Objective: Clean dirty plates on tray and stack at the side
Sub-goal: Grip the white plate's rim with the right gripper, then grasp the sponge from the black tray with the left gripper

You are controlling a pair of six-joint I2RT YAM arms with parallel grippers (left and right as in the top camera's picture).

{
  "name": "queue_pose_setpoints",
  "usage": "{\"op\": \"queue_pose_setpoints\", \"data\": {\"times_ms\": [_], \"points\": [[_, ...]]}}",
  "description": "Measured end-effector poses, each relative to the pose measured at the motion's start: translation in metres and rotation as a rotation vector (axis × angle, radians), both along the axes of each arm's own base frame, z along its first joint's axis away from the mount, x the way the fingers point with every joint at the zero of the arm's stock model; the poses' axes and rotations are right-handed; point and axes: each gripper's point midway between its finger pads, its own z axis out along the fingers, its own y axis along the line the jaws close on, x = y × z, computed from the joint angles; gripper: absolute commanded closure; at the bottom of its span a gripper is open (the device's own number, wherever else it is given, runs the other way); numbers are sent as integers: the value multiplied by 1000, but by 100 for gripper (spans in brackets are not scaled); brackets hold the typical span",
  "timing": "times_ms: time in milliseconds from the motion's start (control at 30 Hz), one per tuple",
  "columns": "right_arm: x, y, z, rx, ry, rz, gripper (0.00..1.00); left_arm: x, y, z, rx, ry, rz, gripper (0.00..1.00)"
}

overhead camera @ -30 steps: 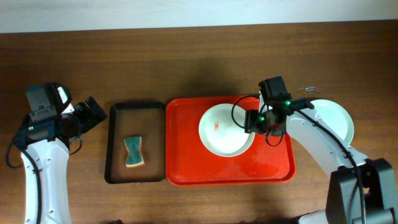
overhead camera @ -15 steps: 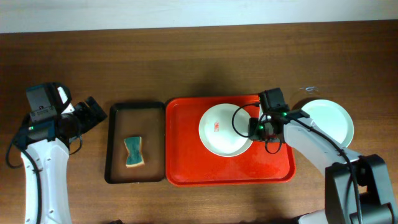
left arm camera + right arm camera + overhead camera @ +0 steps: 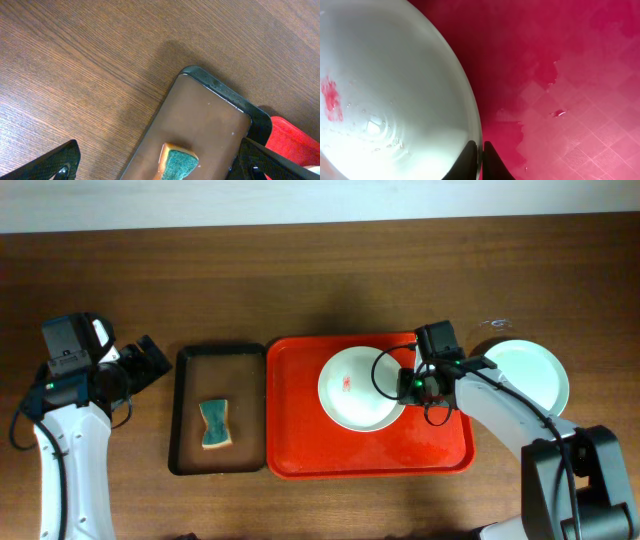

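A white plate [image 3: 360,388] with a small red smear [image 3: 347,385] lies on the red tray [image 3: 300,440]. My right gripper [image 3: 408,385] is shut on its right rim. In the right wrist view the two fingers pinch the plate's edge [image 3: 470,115] at the gripper [image 3: 480,160], over the wet tray floor [image 3: 570,75]. A second, pale plate [image 3: 528,375] rests on the table to the right of the tray. My left gripper [image 3: 150,360] hangs open, left of the brown tray; its jaws [image 3: 159,141] stand wide with nothing between them.
A black-rimmed brown tray [image 3: 180,410] sits left of the red tray and holds a green and yellow sponge [image 3: 215,425]. The left wrist view shows that sponge [image 3: 179,164] and the brown tray's corner [image 3: 210,115]. Bare wooden table lies around.
My right gripper has lowered and closed on the white plate's right rim, and the plate has shifted slightly left. The left arm has not moved.
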Motion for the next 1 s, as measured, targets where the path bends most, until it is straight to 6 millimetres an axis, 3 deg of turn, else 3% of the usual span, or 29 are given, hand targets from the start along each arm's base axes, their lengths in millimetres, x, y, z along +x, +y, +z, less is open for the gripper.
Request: {"op": "queue_pose_setpoints", "data": {"times_ms": [200,600,633,667,733,767,800,933,1000], "points": [[1,1,-1,5,1,-2,96,0,0,0,0,0,0,1],[4,2,-2,11,-9,0,96,1,0,0,1,-4,0,1],[4,2,-2,11,-9,0,96,1,-4,0,-19,-7,-11,1],[4,2,-2,11,-9,0,96,-11,-21,-5,-106,44,-41,1],[4,2,-2,11,-9,0,96,-16,-41,-5,-204,55,-90,36],[4,2,-2,11,-9,0,96,-19,-50,-5,-224,64,-130,44],[4,2,-2,12,-10,0,96,-24,-71,-6,-228,89,-233,51],[4,2,-2,12,-9,1,96,-34,-127,-22,-80,200,-471,66],[4,3,-2,12,-9,0,96,-38,-124,-46,11,317,-455,64]]}}
